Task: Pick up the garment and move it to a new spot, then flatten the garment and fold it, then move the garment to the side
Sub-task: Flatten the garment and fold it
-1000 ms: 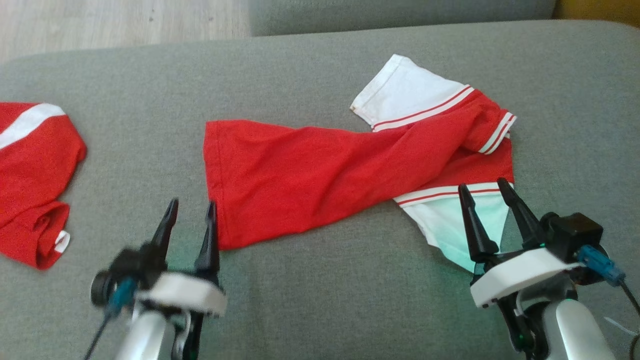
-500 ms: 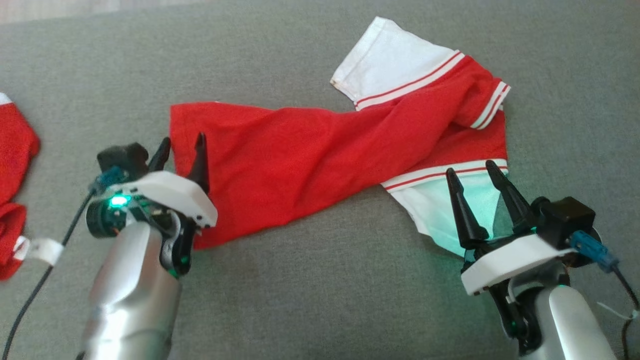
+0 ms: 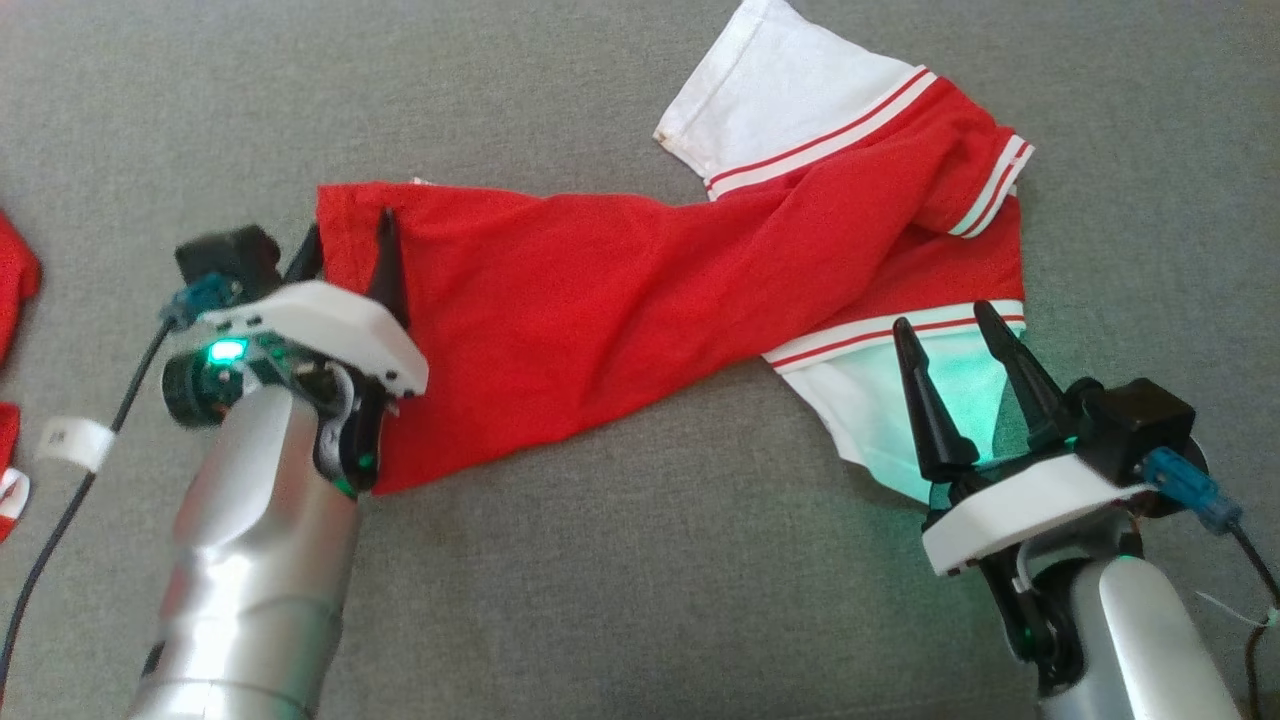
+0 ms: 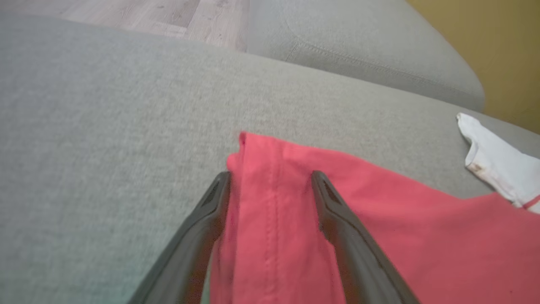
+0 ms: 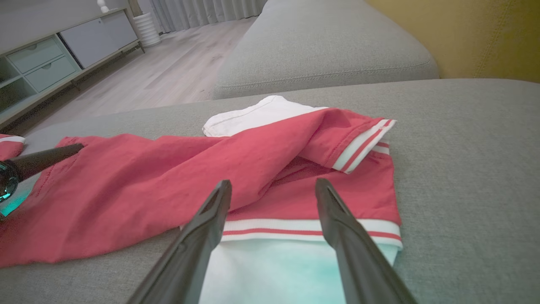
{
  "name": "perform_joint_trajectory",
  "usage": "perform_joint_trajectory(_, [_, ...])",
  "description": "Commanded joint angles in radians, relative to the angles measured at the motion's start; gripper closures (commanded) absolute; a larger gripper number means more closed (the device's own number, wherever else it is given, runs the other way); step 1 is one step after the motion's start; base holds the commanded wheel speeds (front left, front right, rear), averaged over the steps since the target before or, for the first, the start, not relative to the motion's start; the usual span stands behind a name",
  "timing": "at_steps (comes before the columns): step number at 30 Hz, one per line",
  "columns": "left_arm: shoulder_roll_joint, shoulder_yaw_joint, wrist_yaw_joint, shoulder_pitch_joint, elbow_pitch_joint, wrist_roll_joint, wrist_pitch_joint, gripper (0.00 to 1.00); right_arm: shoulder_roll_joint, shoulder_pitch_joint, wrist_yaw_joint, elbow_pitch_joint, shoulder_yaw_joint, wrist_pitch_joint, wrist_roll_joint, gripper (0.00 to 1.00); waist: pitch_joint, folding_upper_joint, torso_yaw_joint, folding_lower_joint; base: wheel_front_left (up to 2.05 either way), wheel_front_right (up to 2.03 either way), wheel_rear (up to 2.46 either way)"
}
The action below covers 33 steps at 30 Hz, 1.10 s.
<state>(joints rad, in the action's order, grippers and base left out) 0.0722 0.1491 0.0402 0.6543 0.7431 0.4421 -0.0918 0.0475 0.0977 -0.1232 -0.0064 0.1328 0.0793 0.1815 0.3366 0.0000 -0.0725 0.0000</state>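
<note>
The garment is a red shirt with white sleeves and red-striped trim, lying crumpled and stretched sideways on the grey sofa cushion. My left gripper is open at the shirt's left hem. In the left wrist view its fingers straddle the hem corner of the red cloth. My right gripper is open over the near white sleeve. In the right wrist view its fingers stand either side of the striped band, with the shirt spread beyond.
Another red garment lies at the left edge. A dark cable with a white tag hangs by my left arm. Beyond lie a second grey cushion, a yellow backrest, wooden floor and a low cabinet.
The head camera has tipped down, shifting the whole picture. My left gripper has moved forward from the bare cushion to the shirt's left hem. The right gripper has stayed over the white sleeve.
</note>
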Motion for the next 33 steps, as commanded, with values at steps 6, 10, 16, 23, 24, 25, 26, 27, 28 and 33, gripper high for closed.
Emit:
perform_joint_trajectory(6, [0.005,0.007,0.02,0.082,-0.028,-0.006,0.042,0.0,0.003,0.031,-0.008,-0.043,0.022,-0.002,-0.01,0.0,0.01,0.0,0.005,0.0,0.0,0.0,0.0])
perform_joint_trajectory(10, [-0.002,0.031,0.023,0.085,-0.019,-0.005,0.029,0.0,0.003,0.03,-0.008,-0.044,0.023,0.0,-0.011,0.0,0.012,0.0,0.006,0.0,0.0,0.0,0.0])
perform_joint_trajectory(16, [0.007,0.058,0.003,0.091,-0.015,-0.032,0.025,0.0,0.003,0.034,-0.008,-0.042,0.023,0.0,-0.008,0.0,0.014,0.0,0.005,0.0,0.0,0.0,0.0])
perform_joint_trajectory(23, [0.019,0.097,-0.006,0.087,-0.038,-0.069,0.037,0.0,0.003,0.034,-0.008,-0.039,0.023,-0.005,-0.005,0.0,0.014,0.0,0.004,0.0,0.0,0.0,0.0])
perform_joint_trajectory(24, [0.02,0.102,-0.008,0.086,-0.04,-0.073,0.036,0.0,0.003,0.034,-0.008,-0.038,0.024,-0.005,-0.005,0.0,0.013,0.0,0.003,0.0,0.0,0.0,0.0])
perform_joint_trajectory(25, [0.022,0.106,-0.009,0.086,-0.043,-0.076,0.035,0.0,0.003,0.034,-0.008,-0.037,0.024,-0.006,-0.004,0.0,0.013,0.0,0.003,0.0,0.0,0.0,0.0])
perform_joint_trajectory(26, [0.025,0.111,-0.011,0.085,-0.045,-0.081,0.034,0.0,0.003,0.035,-0.008,-0.037,0.025,-0.006,-0.004,0.0,0.012,0.0,0.002,0.0,0.0,0.0,0.0])
perform_joint_trajectory(27, [0.026,0.115,-0.012,0.084,-0.047,-0.083,0.032,0.0,0.003,0.035,-0.008,-0.036,0.025,-0.007,-0.003,0.0,0.012,0.0,0.001,0.0,0.0,0.0,0.0])
perform_joint_trajectory(28, [0.026,0.117,-0.013,0.084,-0.048,-0.084,0.03,0.0,0.003,0.035,-0.008,-0.035,0.025,-0.007,-0.003,0.0,0.012,0.0,0.0,0.0,0.0,0.0,0.0])
perform_joint_trajectory(33, [0.037,0.126,-0.027,0.082,-0.049,-0.09,0.021,0.96,0.003,0.037,-0.008,-0.03,0.025,-0.009,-0.002,0.0,0.009,0.0,-0.006,0.0,0.0,0.0,0.0])
